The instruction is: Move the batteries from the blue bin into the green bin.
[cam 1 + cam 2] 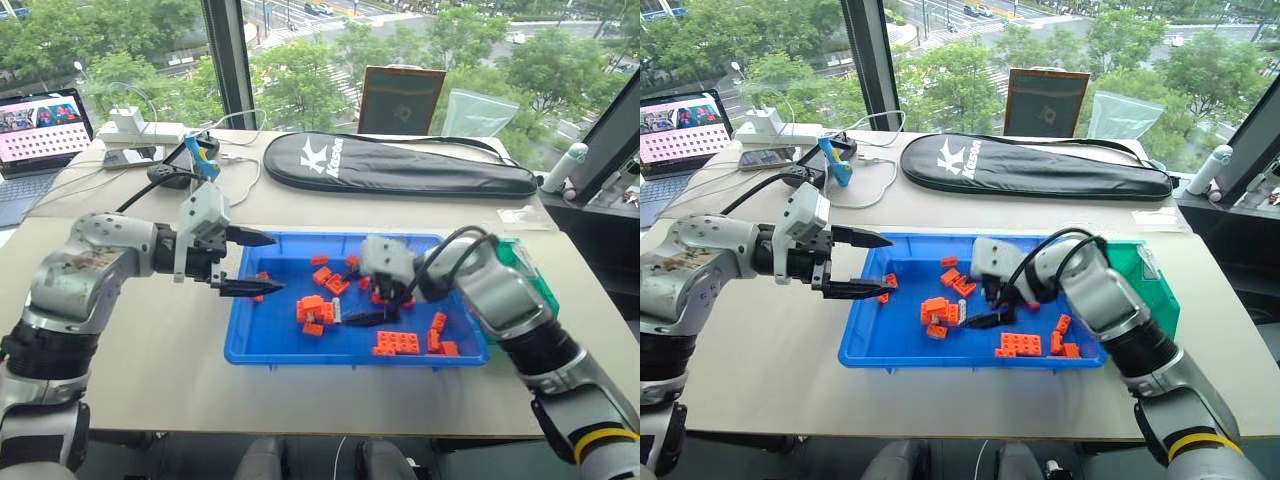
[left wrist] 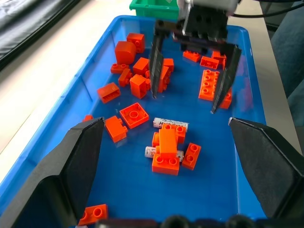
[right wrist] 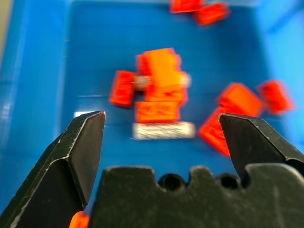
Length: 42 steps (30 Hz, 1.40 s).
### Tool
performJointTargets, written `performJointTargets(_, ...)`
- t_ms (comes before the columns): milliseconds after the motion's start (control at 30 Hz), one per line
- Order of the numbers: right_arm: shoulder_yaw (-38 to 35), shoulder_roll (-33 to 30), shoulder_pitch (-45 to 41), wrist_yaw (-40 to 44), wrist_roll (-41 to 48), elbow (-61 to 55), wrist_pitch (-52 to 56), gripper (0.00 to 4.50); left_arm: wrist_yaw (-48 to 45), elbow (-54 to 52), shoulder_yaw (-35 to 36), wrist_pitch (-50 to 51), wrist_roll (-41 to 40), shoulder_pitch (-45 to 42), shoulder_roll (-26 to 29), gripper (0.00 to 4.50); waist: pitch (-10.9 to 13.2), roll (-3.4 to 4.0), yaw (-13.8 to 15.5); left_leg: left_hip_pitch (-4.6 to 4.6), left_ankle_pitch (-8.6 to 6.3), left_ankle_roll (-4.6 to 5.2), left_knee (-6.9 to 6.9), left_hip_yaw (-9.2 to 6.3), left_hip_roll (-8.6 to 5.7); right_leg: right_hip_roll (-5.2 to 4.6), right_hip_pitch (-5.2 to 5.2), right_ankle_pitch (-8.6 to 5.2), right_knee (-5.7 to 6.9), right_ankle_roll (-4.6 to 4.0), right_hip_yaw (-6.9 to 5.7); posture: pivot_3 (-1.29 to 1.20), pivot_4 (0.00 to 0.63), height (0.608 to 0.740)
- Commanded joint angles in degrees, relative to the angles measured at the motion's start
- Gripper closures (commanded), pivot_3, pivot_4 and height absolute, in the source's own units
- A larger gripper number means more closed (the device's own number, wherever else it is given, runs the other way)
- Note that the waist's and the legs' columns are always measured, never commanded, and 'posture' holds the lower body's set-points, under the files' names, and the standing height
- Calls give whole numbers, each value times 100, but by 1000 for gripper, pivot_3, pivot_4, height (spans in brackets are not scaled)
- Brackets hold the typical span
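**Q:** Batteries [image 2: 170,124], where do they lie from your fingers?

**Me:** Two on the floor of the blue bin [image 2: 247,156]. One lies bare just ahead of my right gripper [image 3: 161,124], between its tips; the other is half buried under orange bricks [image 2: 167,151] just beyond.

**Q:** Why so wide?

**Me:** Both my grippers are spread wide and empty. I judge the right one is spread to straddle the bare battery. My left gripper [image 1: 262,263] hovers at the bin's left edge, out of the way. The green bin [image 1: 1148,282] waits behind my right wrist.
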Motion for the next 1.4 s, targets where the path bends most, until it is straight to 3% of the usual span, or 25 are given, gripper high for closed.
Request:
performJointTargets(33, 129, 148, -39, -41, -119, 321, -254, 55, 106, -324, 224, 48, -116, 133, 128, 0, 0, 0, -14, 1, 0, 0, 0, -1, 2, 2, 1, 0, 1, 0, -1, 0, 150, 740)
performJointTargets(667, 402, 834, -326, -85, -765, 1942, -1295, 55, 340, -553, 210, 81, -169, 301, 181, 0, 0, 0, -30, 2, 1, -1, 0, -2, 5, 7, -1, 0, 3, -1, 0, 0, 150, 740)
performJointTargets(767, 378, 826, -272, -81, -780, 1934, -1214, 634, 330, -501, 192, 29, -134, 275, 178, 0, 0, 0, -32, 3, 1, -2, 0, -2, 5, 7, -1, 0, 4, -1, 0, 0, 150, 740)
performJointTargets(1100, 233, 432, -126, -29, -814, 1670, -1058, 4191, 282, -312, 25, -161, -26, 149, 83, 0, 0, 0, -15, 4, 1, -2, 0, -2, 4, 6, 3, 0, 2, -1, 0, 0, 150, 740)
performJointTargets(1400, -61, 19, -95, 46, -570, 855, -514, 4241, 229, -140, -157, -287, 82, -14, -79, 0, 0, 0, -21, 4, 1, -2, 0, -1, 4, 7, 0, 0, 3, -1, 0, 0, 150, 740)
